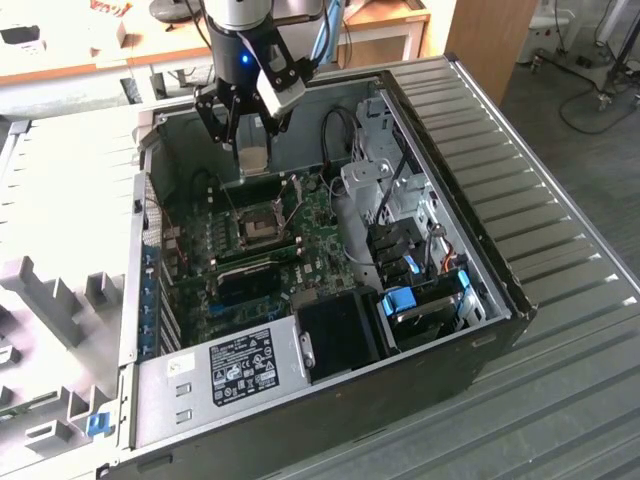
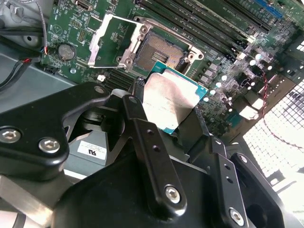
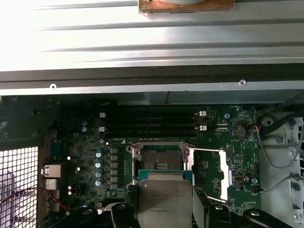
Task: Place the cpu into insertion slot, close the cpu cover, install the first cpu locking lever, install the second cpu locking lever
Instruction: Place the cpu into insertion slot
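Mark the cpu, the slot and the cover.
cpu (image 2: 171,99), second wrist view, middle of its metal top.
slot (image 2: 159,50), second wrist view, dark recess centre.
cover (image 3: 224,173), first wrist view, outer silvery bar.

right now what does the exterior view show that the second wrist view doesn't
The exterior view adds the whole open computer case, its power supply and a blue clip. The second wrist view adds the cover lying open beside the socket, and a coin battery. Both show the gripper shut on the chip, not yet in the socket.
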Available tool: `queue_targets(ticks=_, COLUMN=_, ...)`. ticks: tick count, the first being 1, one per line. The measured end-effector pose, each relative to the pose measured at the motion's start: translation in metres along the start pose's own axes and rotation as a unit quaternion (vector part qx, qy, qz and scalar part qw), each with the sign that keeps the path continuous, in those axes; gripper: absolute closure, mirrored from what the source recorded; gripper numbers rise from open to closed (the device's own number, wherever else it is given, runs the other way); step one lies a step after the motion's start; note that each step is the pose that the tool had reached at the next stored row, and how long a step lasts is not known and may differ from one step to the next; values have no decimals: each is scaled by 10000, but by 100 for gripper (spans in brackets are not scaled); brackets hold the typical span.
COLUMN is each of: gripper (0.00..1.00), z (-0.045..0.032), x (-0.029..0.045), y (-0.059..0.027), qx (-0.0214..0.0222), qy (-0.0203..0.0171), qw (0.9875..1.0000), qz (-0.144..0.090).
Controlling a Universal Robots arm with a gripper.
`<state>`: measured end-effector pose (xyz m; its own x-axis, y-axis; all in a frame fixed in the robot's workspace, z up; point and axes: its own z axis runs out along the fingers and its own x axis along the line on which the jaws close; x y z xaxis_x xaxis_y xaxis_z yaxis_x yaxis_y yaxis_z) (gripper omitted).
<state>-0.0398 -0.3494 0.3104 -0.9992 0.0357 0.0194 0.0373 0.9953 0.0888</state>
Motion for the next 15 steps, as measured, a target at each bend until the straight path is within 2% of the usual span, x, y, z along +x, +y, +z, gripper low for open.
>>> queue_targets(ticks=3, gripper=46, z=3, x=0, y=0, qx=-1, qy=-1, qw=10000, qz=4)
queue_targets(ticks=10, gripper=46, z=63, x=-1, y=-6, qx=-1, qy=-2, qw=10000, qz=17)
queue_targets(ticks=15, gripper=46, z=80, x=-1, y=-7, qx=-7, qy=-36, qw=9992, qz=399)
